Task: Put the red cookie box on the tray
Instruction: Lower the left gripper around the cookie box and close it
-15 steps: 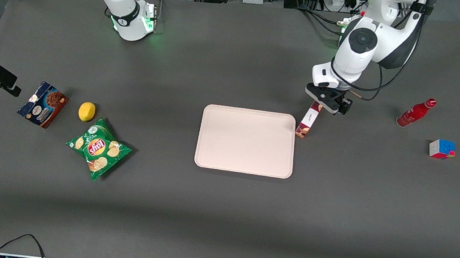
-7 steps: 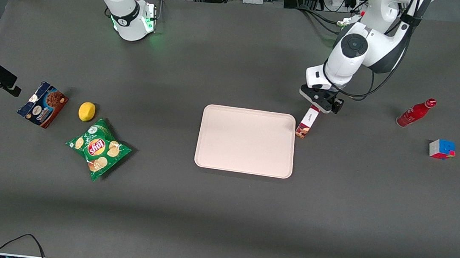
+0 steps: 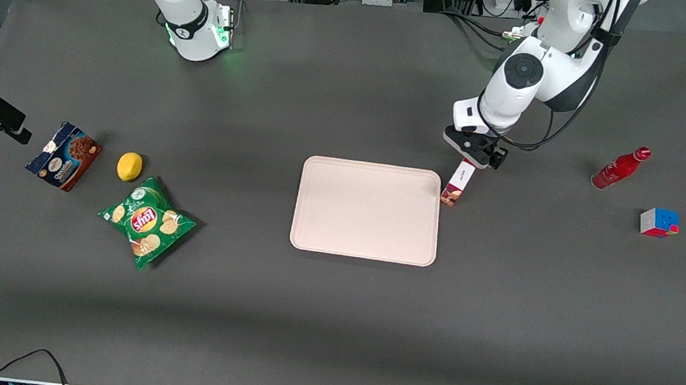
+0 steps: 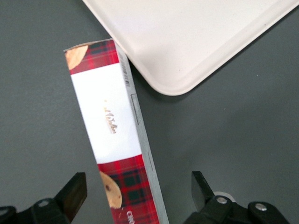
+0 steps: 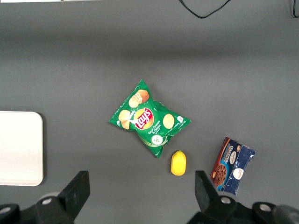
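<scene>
While the tray lies flat in the middle of the table with nothing on it, the red cookie box sits on the table just beside the tray's edge toward the working arm's end, slanted, its farther end under the gripper. From the front, the left arm reaches down from its base with the wrist bent over that end of the box. Toward the working arm's end stand a red bottle and a colour cube; toward the parked arm's end lie a chip bag, a lemon and a blue-and-brown box.

At the left wrist, the fingers are spread wide on either side of the red cookie box, neither touching it. One end of the box lies close against the tray near its rounded corner.

From the right wrist, one end of the tray shows bare.
</scene>
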Action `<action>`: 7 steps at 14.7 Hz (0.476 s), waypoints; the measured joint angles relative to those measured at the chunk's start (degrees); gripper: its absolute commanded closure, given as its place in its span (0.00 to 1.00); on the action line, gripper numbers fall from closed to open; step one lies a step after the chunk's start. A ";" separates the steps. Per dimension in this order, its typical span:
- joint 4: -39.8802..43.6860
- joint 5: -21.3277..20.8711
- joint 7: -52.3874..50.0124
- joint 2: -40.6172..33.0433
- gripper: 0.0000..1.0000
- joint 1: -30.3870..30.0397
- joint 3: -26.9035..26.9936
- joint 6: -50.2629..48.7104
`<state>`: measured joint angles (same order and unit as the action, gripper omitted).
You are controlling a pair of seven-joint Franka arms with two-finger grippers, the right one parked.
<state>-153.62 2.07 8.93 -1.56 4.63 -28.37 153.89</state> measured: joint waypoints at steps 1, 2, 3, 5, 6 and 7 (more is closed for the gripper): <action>-0.21 -0.25 0.00 0.73 0.00 0.00 0.00 1.17; -0.38 -0.64 0.00 1.54 0.00 0.00 0.00 2.16; -0.40 -1.15 0.00 2.32 0.00 -0.01 0.02 2.60; -0.40 -1.63 0.03 3.28 0.00 -0.06 0.10 2.94; -0.39 -1.72 0.04 3.43 0.00 -0.10 0.16 2.96; -0.39 -1.91 0.04 3.46 0.00 -0.19 0.24 2.96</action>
<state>-154.01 0.16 8.97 1.90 4.43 -28.12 156.85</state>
